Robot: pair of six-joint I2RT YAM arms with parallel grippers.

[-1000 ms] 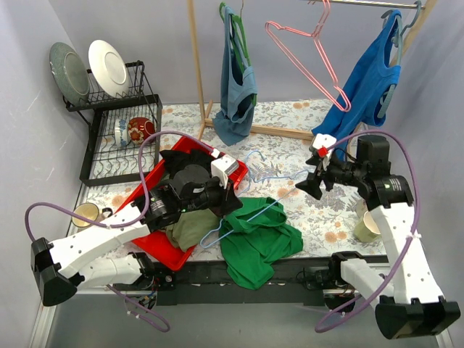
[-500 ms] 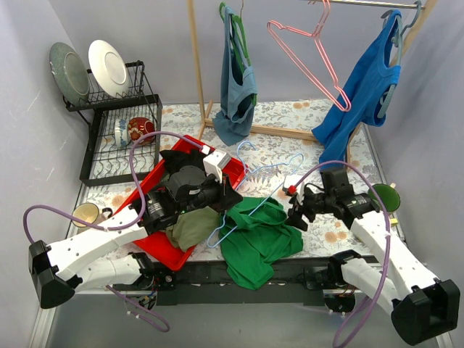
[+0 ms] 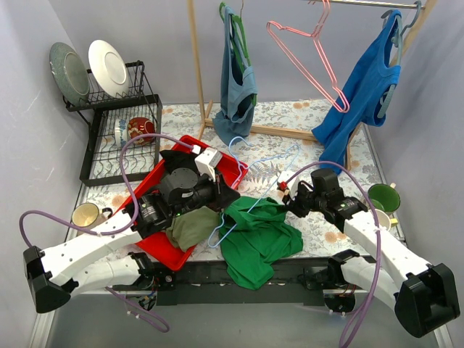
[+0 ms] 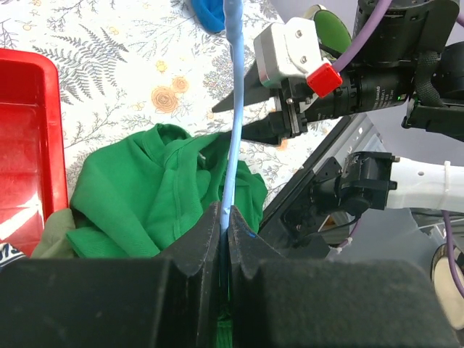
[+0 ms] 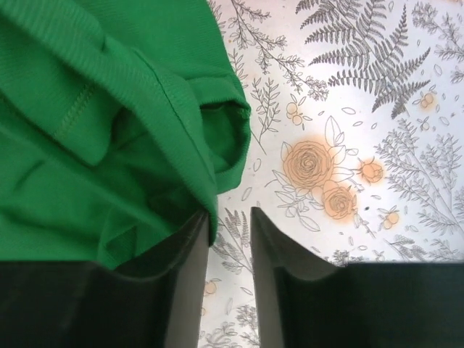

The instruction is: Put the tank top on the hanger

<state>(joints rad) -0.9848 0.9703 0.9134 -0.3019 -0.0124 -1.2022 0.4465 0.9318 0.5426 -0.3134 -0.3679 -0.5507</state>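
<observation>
Peering down from above, I lose most of the hanger against the flowered counter. Its thin blue wire slants away from the red tray toward the right arm, and I can't make out its full outline. From the left wrist, the wire rises straight out of the left pincer, which is clamped shut on it. The fingers hide whatever lies below the grip.

The tank top lies crumpled just beside the tray on the right arm's side. Its near part droops over the counter's front edge. An olive garment lies in the tray and hangs over its edge toward the tank top, partly under the left arm.

The left arm stretches across the tray with its wrist over the tray's inner edge. The right arm bends low toward the tank top. The right pincer is slightly parted with bare counter showing in the gap, and one finger is against the fabric's edge.
</observation>
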